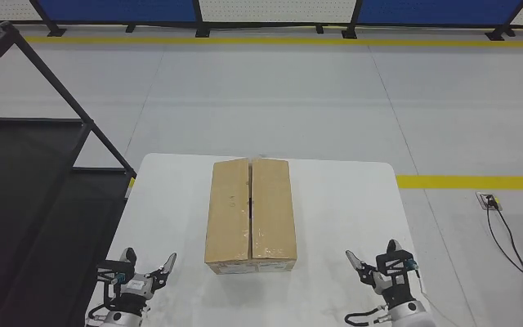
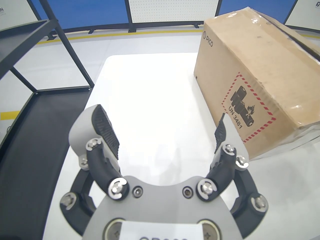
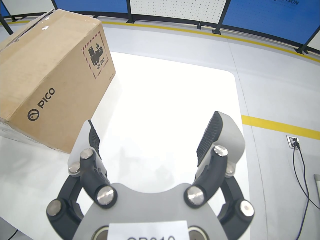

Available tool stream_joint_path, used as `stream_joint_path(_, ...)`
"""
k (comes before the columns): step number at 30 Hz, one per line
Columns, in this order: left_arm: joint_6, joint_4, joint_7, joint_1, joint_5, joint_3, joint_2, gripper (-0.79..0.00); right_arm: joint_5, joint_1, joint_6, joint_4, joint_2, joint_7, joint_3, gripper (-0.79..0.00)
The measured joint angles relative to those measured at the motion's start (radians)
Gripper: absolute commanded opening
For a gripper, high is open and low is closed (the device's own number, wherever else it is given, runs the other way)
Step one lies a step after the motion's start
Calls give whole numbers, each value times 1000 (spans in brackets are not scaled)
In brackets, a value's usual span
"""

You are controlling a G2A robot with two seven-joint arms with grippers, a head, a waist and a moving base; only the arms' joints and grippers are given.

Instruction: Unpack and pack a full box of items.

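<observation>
A closed brown cardboard box [image 1: 250,214] stands in the middle of the white table [image 1: 343,204], its two top flaps folded down with an untaped gap between them. The same box [image 2: 252,76] shows a hazard label on its side in the left wrist view, and the box [image 3: 50,81] appears again in the right wrist view. My left gripper [image 1: 147,266] hovers open near the table's front left corner, apart from the box, with nothing between its fingers [image 2: 105,128]. My right gripper [image 1: 372,260] is open at the front right, also holding nothing, fingers [image 3: 210,136] spread.
A black metal shelf rack [image 1: 49,196] stands directly left of the table; its frame [image 2: 45,58] is close to my left gripper. A yellow floor line [image 1: 458,181] and a floor socket with cable [image 1: 490,202] lie to the right. Blue and white panels [image 1: 278,10] close the back.
</observation>
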Motion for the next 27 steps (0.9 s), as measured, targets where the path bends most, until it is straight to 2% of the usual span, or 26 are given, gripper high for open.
stream_joint_path(4, 0, 0, 0, 0, 0, 0, 0, 0, 17, 6, 20, 2, -2, -7, 8, 0)
stream_joint_path(5, 1, 0, -1, -1, -1, 0, 0, -314, 51, 18, 45, 6, -6, -13, 11, 0)
stream_joint_path(6, 3, 1, -4, -5, -8, 2, -1, -511, 81, 31, 62, 11, -10, -14, 8, -40)
stream_joint_path(7, 5, 3, -11, -13, -22, 7, -3, -656, 104, 45, 77, 16, -13, -11, 1, -437)
stream_joint_path(8, 12, 8, -23, -29, -41, 16, -5, -785, 119, 63, 91, 22, -16, -8, -12, -634)
stream_joint_path(9, 21, 12, -32, -42, -48, 25, -7, -785, 124, 75, 96, 25, -19, -8, -23, -785)
stream_joint_path(15, 65, 37, -81, -119, -99, 105, -23, -785, 113, 98, 114, 39, -26, -18, -56, -785)
stream_joint_path(24, 45, 46, -107, -128, -98, 107, -23, -785, 127, 100, 117, 50, -28, -15, -53, -785)
stream_joint_path(27, 16, 54, -148, -142, -34, 137, -22, -785, 157, 118, 75, 68, -31, -11, -60, -785)
